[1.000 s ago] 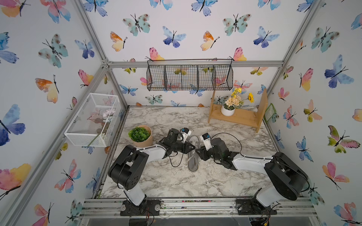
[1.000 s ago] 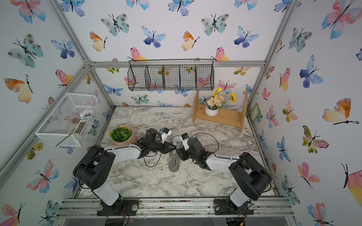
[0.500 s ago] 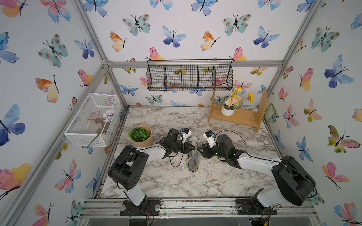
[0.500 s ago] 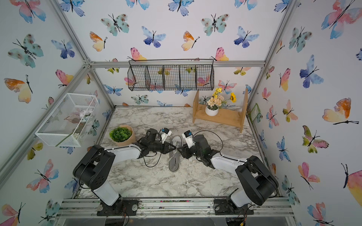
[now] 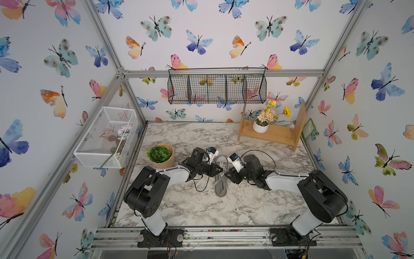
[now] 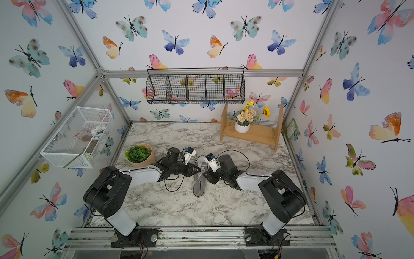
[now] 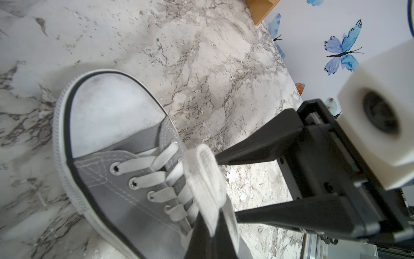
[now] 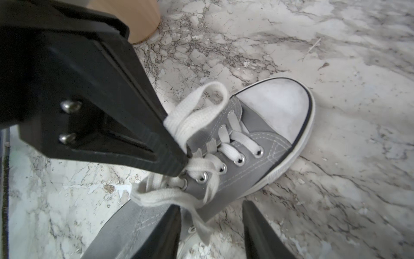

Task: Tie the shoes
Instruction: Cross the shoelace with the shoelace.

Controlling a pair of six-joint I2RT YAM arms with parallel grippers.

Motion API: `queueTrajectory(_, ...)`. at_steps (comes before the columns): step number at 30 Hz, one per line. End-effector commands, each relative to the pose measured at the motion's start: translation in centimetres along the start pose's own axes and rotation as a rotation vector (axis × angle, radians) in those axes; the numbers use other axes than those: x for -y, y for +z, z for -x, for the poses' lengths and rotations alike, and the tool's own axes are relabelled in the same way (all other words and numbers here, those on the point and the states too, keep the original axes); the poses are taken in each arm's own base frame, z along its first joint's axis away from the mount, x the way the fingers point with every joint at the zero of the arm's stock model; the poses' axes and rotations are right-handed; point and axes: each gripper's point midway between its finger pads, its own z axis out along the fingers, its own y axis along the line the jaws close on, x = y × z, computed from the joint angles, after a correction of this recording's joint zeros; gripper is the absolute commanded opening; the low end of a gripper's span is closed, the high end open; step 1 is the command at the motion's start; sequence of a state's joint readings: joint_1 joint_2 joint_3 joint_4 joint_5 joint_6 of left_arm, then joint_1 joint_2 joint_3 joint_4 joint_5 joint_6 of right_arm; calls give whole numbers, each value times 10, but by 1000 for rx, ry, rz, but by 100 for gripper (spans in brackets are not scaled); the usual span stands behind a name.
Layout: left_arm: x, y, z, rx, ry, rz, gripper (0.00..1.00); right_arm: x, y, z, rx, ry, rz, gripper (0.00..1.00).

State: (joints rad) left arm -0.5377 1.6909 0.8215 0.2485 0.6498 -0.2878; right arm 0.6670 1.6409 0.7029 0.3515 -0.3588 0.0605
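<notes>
A grey sneaker with a white toe cap, the shoe (image 5: 220,179) (image 6: 200,181), lies mid-table with its toe toward the back wall. My left gripper (image 7: 207,240) is shut on a white lace loop (image 7: 202,177) raised over the eyelets. In the right wrist view the same loop (image 8: 201,105) runs into the left gripper's fingertips (image 8: 172,157). My right gripper (image 8: 210,235) is open beside the shoe (image 8: 257,134), at its top eyelets. A loose lace end (image 8: 199,220) hangs between its fingers, not pinched. In both top views the two grippers (image 5: 220,170) (image 6: 205,176) meet over the laces.
A potted green plant (image 5: 160,155) stands just behind the left arm. A wooden shelf (image 5: 271,135) with a flower vase (image 5: 259,126) stands at the back right. A black wire basket (image 5: 216,88) and a white mesh box (image 5: 105,136) hang on the walls. A black cable (image 5: 201,186) loops beside the shoe.
The right gripper drew back slightly from the shoe, then came in again with its jaws somewhat narrower. The left gripper has stayed still, holding the lace loop.
</notes>
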Motion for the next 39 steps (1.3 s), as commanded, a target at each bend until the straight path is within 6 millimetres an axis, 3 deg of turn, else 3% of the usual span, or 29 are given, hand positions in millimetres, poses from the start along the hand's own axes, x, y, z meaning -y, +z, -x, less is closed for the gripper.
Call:
queueTrajectory(1,4,-3,8,13,24,-8,0,-5,6,9,13,-24,48,43)
queueTrajectory(19,15,-6,9,12,42,-47,0,-6,21,17,13,-5,98,34)
queueTrajectory(31,25,-8,9,13,40,-73,0,-4,16,27,60,75,71,15)
queueTrajectory(39,30,-10,13,34,29,-76,0,15,6,25,115,239,-48,4)
